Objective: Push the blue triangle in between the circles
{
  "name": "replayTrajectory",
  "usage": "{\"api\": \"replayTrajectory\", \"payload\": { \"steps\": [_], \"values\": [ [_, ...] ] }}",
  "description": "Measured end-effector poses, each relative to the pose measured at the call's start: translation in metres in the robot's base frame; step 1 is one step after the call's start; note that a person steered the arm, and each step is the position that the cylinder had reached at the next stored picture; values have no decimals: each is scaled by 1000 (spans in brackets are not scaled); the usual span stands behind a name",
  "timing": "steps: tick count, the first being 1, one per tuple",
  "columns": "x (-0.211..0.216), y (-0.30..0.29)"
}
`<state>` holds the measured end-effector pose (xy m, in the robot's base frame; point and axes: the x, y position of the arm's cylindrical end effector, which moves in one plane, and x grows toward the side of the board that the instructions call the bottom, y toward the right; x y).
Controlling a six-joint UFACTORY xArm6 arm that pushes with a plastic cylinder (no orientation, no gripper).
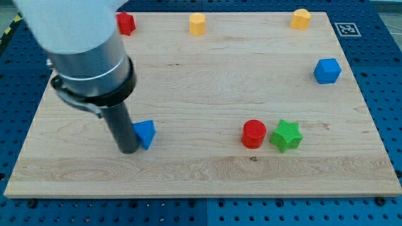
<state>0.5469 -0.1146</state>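
The blue triangle (146, 132) lies on the wooden board at the lower left. My tip (129, 150) stands right against its left side, touching it. The red circle (254, 134) lies to the right of the middle, well to the right of the triangle. A yellow circle-like block (198, 24) sits at the view's top middle. Another yellow block (301, 19) sits at the top right; its exact shape is hard to make out.
A green star (287, 135) sits just right of the red circle. A blue cube (327, 71) is at the right edge. A red block (126, 23) sits at the top left, partly behind my arm. The board (201, 182) ends near the view's bottom.
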Motion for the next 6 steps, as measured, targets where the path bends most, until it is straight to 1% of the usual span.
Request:
{"api": "replayTrajectory", "payload": {
  "steps": [2, 4, 5, 6],
  "values": [
    [-24, 8],
    [-46, 39],
    [-49, 62],
    [-55, 65]
  ]
}}
